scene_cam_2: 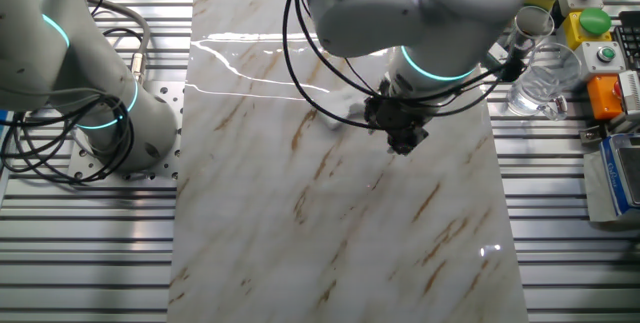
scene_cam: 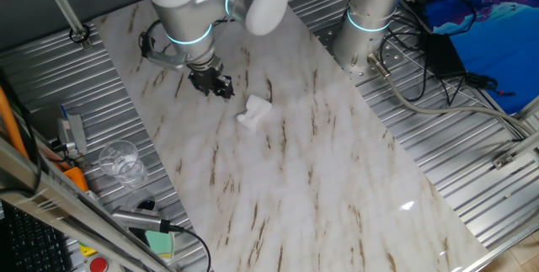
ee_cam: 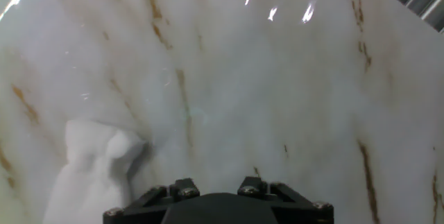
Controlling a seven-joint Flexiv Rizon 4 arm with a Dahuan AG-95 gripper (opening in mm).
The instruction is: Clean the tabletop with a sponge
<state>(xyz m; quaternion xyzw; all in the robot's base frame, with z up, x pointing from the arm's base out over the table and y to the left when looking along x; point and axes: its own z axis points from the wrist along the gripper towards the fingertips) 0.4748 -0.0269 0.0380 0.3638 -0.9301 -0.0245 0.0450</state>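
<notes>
The tabletop (scene_cam: 320, 179) is a long glossy white slab with brown veins. The sponge (scene_cam: 254, 112), a small white crumpled block, lies on it by itself. My gripper (scene_cam: 217, 83) hovers just left of the sponge, close to the slab, without touching it. In the other fixed view the gripper (scene_cam_2: 401, 135) points down at the tabletop (scene_cam_2: 330, 223), and the sponge (scene_cam_2: 345, 113) peeks out beside it, partly hidden by the wrist. In the hand view the sponge (ee_cam: 94, 172) sits at the lower left. The two short fingertips (ee_cam: 182, 186) stand apart with nothing between them.
Ribbed grey metal (scene_cam: 472, 137) surrounds the slab. A clear glass (scene_cam: 120, 161), a green block (scene_cam: 158, 241) and button boxes (scene_cam_2: 590, 23) sit along one long side. The arm's base (scene_cam: 370, 19) and cables (scene_cam: 438, 87) stand on the other side.
</notes>
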